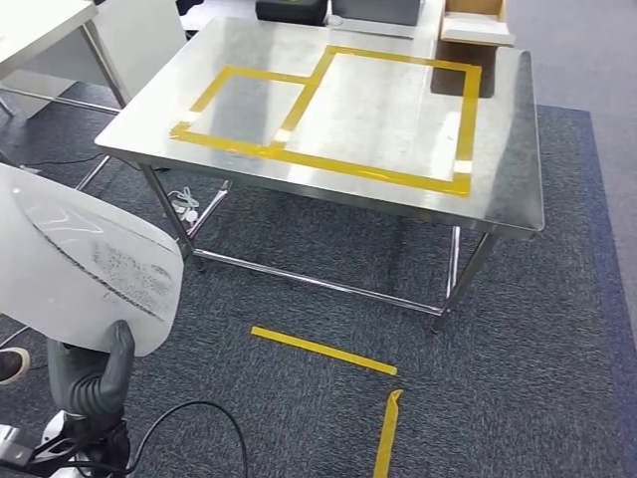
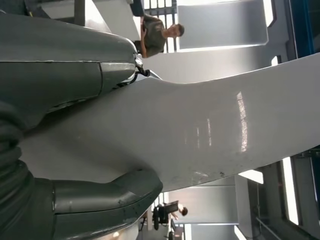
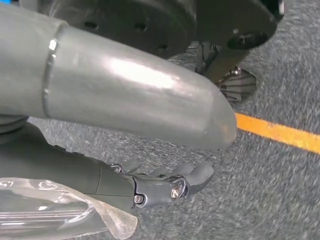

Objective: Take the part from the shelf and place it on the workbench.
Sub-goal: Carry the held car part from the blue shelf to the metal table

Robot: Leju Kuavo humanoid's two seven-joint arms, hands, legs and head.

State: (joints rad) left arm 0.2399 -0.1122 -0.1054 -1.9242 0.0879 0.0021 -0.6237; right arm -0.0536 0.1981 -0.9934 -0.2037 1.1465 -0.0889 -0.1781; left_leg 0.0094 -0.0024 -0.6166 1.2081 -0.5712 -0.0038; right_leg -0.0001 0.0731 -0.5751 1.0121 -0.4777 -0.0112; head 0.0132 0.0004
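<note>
Head view shows the part point(image 1: 72, 264), a large white curved panel with a smooth glossy face and a patch of fine print, held in the left hand point(image 1: 94, 373) and rising above it at the near left of the scene. The thumb wraps over the panel's lower edge; in the left wrist view the thumb and fingers point(image 2: 109, 197) clamp the sheet from both faces, so the left hand is closed on the part. Judged by its thin section and the ease of a one-handed hold, the part is probably light and fairly stiff, yet its sheen suggests a slippery surface that may rotate in the grasp. A hold near the edge, as here, leaves most of the panel cantilevered; a firm hold kept close to the rim seems advisable. The right hand point(image 3: 166, 187) hangs over the carpet, fingers loosely apart and holding nothing, with a clear plastic sleeve point(image 3: 56, 215) beside it. Forward and to the right of the left hand, well apart from it, stands the steel counter point(image 1: 496, 189), marked with yellow tape rectangles point(image 1: 330, 159). Yellow floor tape point(image 1: 322, 351) lies between the hand and the counter.
</note>
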